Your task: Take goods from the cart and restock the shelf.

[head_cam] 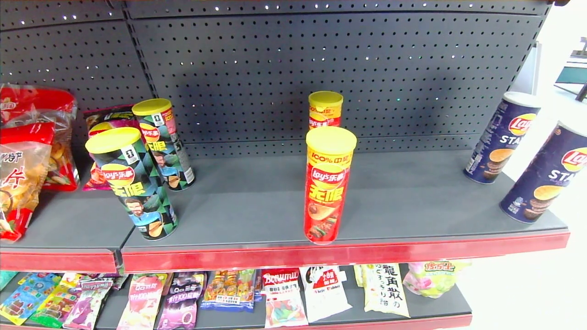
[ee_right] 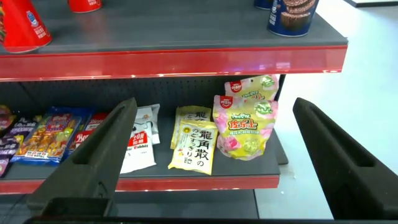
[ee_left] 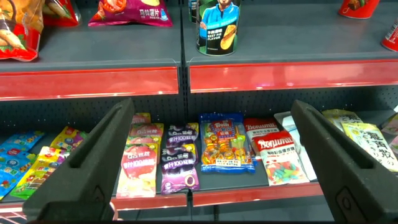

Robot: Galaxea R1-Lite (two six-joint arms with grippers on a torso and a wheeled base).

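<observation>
On the grey shelf (head_cam: 257,201) two red chip cans (head_cam: 326,183) with yellow lids stand in the middle, one behind the other. Two green-patterned cans (head_cam: 133,183) stand to the left, two dark blue cans (head_cam: 541,172) at the right end. My left gripper (ee_left: 208,162) is open with nothing between its fingers, facing the lower shelf's candy bags (ee_left: 225,143) below the green can (ee_left: 219,28). My right gripper (ee_right: 211,158) is open and holds nothing, facing the lower shelf's right end, where a yellow bag (ee_right: 196,140) and a green-pink bag (ee_right: 245,118) lie.
Snack bags (head_cam: 32,151) crowd the upper shelf's far left. A red price rail (head_cam: 339,252) edges the shelf front. The lower shelf (head_cam: 431,307) carries a row of small packets. Bare shelf lies between the can groups. White floor lies beyond the shelf's right end.
</observation>
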